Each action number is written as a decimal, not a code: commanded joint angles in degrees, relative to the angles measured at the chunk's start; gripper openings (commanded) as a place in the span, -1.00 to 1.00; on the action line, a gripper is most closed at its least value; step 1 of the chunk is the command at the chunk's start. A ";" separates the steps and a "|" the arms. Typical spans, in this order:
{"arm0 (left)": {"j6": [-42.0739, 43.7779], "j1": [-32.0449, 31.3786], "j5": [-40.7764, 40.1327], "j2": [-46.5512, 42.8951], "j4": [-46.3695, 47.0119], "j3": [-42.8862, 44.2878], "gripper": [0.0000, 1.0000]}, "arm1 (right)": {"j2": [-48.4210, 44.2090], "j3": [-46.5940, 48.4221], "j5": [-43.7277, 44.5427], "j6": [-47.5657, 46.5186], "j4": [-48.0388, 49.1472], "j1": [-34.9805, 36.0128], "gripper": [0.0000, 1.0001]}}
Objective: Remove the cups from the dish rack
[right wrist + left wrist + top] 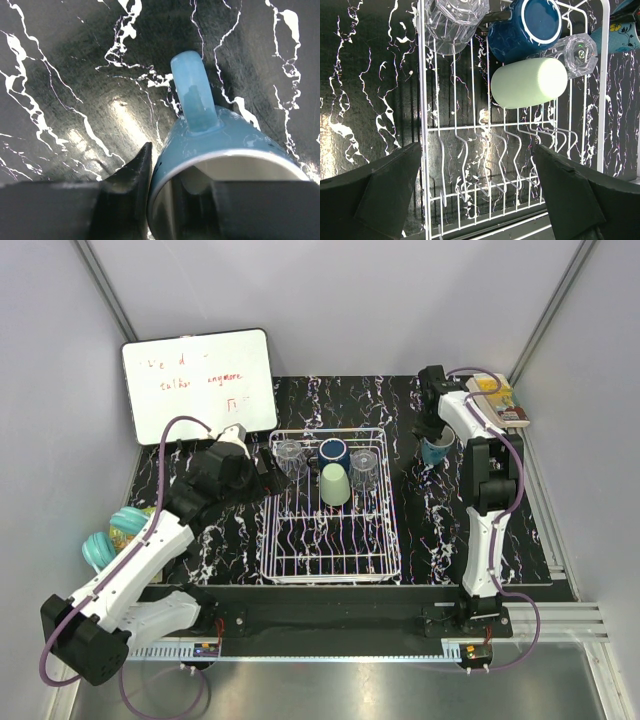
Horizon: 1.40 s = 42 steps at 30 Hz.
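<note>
Pinching the wall of the light blue mug (200, 135) with the right gripper (170, 200), one finger (127, 175) outside the rim and the other inside, the handle pointing away from the wrist. Seen from above just to the right of the dish rack (332, 578), over the black marbled table (430, 525) and outside the wire. Impossible to tell whether set down on the tabletop or held just off it. Nothing in the left gripper (477, 200): fingers (385, 195) spread wide, hovering at the rack's far left corner, with the left rim and the upright prongs of the near half below in the wrist view. Four cups inside the rack, all gathered at the far end: a clear glass (288, 455) in the far left corner, closest to the open fingers; a navy mug (334, 452) at the middle of the far side; a second clear glass (365, 462) to the right of that; and a pale green tumbler (335, 486) standing upside down just nearer, close against the navy mug. Propped at the back left, a whiteboard (200, 380) with red scribbles. By the table's left edge, beside the left arm, two turquoise ribbed balls (98, 550).
</note>
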 commanded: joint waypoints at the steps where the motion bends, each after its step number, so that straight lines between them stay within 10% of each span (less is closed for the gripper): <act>1: 0.98 -0.15 -0.93 -0.23 1.73 -0.10 0.98 | -5.01 -2.73 -0.19 -0.46 4.01 -0.19 -0.30; 13: 2.74 -0.23 -1.98 -0.41 1.81 0.86 0.97 | -21.45 -7.92 -4.04 0.95 11.14 0.07 0.60; 42: 9.24 -13.07 -8.58 27.71 11.13 18.08 0.98 | -68.04 -40.44 -8.88 -2.31 17.47 17.83 0.72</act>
